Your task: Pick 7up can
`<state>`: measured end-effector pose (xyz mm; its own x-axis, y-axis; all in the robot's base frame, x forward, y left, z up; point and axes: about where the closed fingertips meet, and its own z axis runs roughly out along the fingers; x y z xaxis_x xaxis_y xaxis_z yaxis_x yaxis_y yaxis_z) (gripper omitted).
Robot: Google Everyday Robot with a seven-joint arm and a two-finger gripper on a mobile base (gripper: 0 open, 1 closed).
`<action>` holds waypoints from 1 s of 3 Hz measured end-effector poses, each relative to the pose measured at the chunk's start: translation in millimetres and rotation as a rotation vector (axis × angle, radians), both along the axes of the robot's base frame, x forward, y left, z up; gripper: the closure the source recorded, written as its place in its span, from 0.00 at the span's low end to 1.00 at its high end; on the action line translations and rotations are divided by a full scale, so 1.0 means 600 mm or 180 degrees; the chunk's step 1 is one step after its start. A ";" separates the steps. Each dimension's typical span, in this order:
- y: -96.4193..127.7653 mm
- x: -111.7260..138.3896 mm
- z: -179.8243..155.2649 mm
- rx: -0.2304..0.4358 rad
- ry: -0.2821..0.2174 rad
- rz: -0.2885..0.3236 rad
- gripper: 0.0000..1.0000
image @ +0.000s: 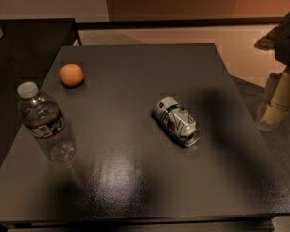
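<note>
7up can: lying on its side, a little right of centre on the dark table. Long axis set diagonally, from upper left to lower right. Silver-white metal, with green bands curving round the body and a small red spot on the flank. Round rimmed end turned toward the lower right, nearer the front edge; other end toward the back left. Cylinder looking slightly uneven along its side, though hard to be sure. Resting on the tabletop alone, well apart from the other things there.

Gripper: out past the table's right edge, roughly level with the can yet well apart from it, over the grey floor. Pale tan and blocky, pointing downward, with a whitish tip at the bottom. Hanging from a grey arm segment that comes in at the upper right corner. Spread wide.

Table: square, smooth, dark grey, faintly glossy, with a broad pale sheen near the front middle. Clear plastic water bottle upright near the left edge, with a white cap, ribbed see-through walls and a label band round the middle; taller than the can. Orange, round and matte, at the back left, beyond the bottle and apart from it. Second, darker table just beside at the left rear. Plain tan wall behind.
</note>
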<state>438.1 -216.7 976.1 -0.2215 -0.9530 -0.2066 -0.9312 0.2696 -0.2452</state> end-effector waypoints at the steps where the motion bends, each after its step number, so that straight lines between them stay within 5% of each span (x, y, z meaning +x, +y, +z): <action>1: 0.000 0.000 0.000 0.0000 0.0000 0.0000 0.00; 2: 0.011 0.006 -0.007 -0.0049 0.0042 0.0190 0.00; 3: 0.057 0.035 -0.040 -0.0258 0.0233 0.0994 0.00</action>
<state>458.9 -182.7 951.8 0.0725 -0.9899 -0.1218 -0.9818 -0.0493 -0.1836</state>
